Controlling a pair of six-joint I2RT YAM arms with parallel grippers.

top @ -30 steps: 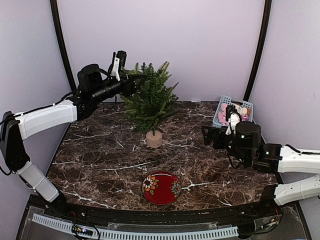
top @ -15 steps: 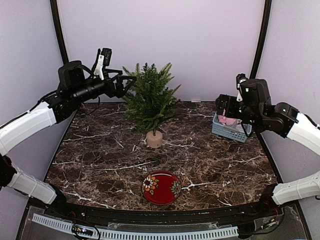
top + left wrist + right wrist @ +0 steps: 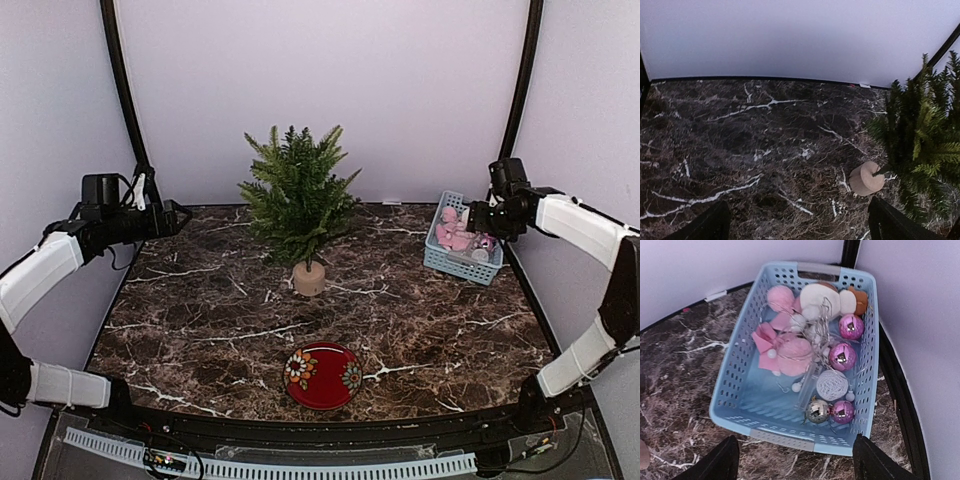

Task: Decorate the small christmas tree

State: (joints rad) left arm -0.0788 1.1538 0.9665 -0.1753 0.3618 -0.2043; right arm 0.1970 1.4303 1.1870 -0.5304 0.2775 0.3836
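Note:
The small christmas tree [image 3: 298,195] stands on its round wood stump [image 3: 308,278] at the back middle of the marble table, with no ornaments on it. In the left wrist view its stump [image 3: 866,178] and branches [image 3: 925,135] sit at the right. My left gripper [image 3: 172,217] is open and empty, pulled back to the far left. My right gripper [image 3: 478,217] is open and empty, hovering above the blue basket [image 3: 437,257]. The basket [image 3: 737,390] holds pink baubles [image 3: 842,356], a silver mirror ball [image 3: 817,411], a white string ball [image 3: 832,385] and pink plush ornaments [image 3: 790,352].
A red floral plate [image 3: 322,375] lies near the front middle of the table. Black frame posts [image 3: 518,90] rise at both back corners. The basket sits against the right wall edge [image 3: 897,390].
My left arm drew back from the tree to the far left. My right arm swung from the table's right side back over the basket.

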